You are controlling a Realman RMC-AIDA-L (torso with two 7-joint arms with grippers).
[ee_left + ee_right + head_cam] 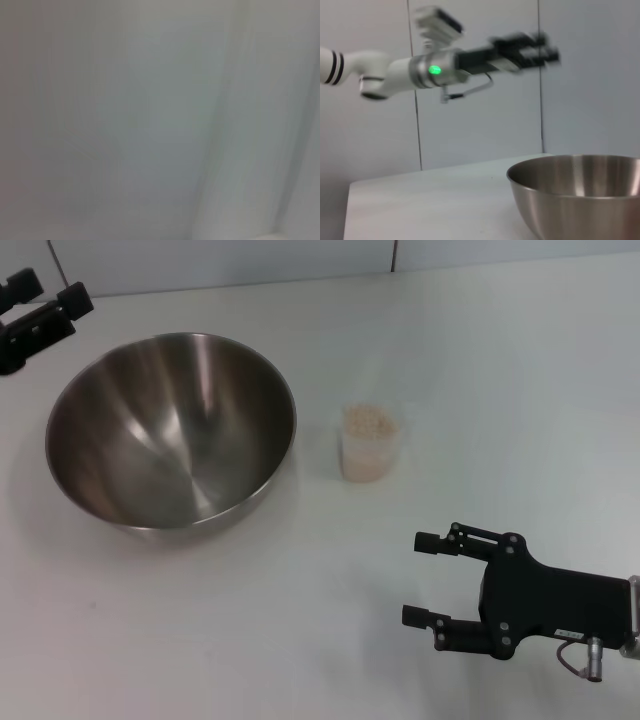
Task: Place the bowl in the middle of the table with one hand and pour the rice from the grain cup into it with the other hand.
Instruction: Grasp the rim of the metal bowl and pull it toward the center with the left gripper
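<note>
The steel bowl [170, 430] stands on the white table [300, 620], left of centre, and is empty. It also shows in the right wrist view [580, 195]. The clear grain cup [370, 448] stands upright just right of the bowl, filled with rice [368, 423]. My right gripper [418, 578] is open and empty near the front right, in front of the cup and apart from it. My left gripper [47, 300] is open and empty at the far left back, beyond the bowl's rim; in the right wrist view it [525, 50] hangs high above the bowl.
A grey panelled wall [250, 260] runs along the table's back edge. The left wrist view shows only a blurred pale surface.
</note>
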